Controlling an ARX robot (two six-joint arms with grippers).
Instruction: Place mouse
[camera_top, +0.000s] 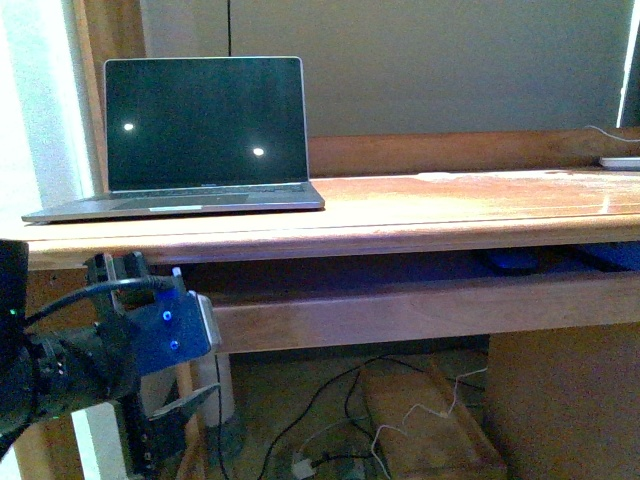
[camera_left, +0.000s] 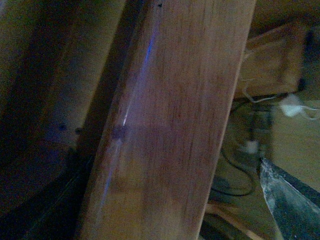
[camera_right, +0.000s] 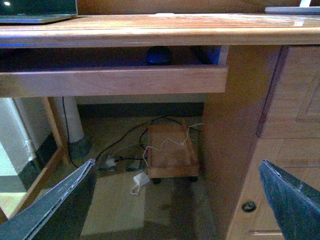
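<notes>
The mouse (camera_right: 159, 55) is a small dark dome lying in the pull-out tray (camera_right: 115, 80) under the desk top. In the front view the mouse (camera_top: 510, 262) shows as a dark shape in the tray's shadow, right of centre. My right gripper (camera_right: 175, 210) is open and empty, hanging low in front of the desk, well below the mouse. My left gripper (camera_top: 195, 345) is open and empty at the left end of the tray's front board (camera_top: 400, 310). The left wrist view is filled by that wooden board (camera_left: 170, 125), with one finger (camera_left: 290, 205) showing beside it.
An open laptop (camera_top: 200, 130) with a dark screen stands on the desk top (camera_top: 450, 210) at the left. A flat white device (camera_top: 622, 162) with a cable lies at the far right. Below are cables, a wooden box (camera_right: 171, 150) on the floor, and a drawer cabinet (camera_right: 285, 125).
</notes>
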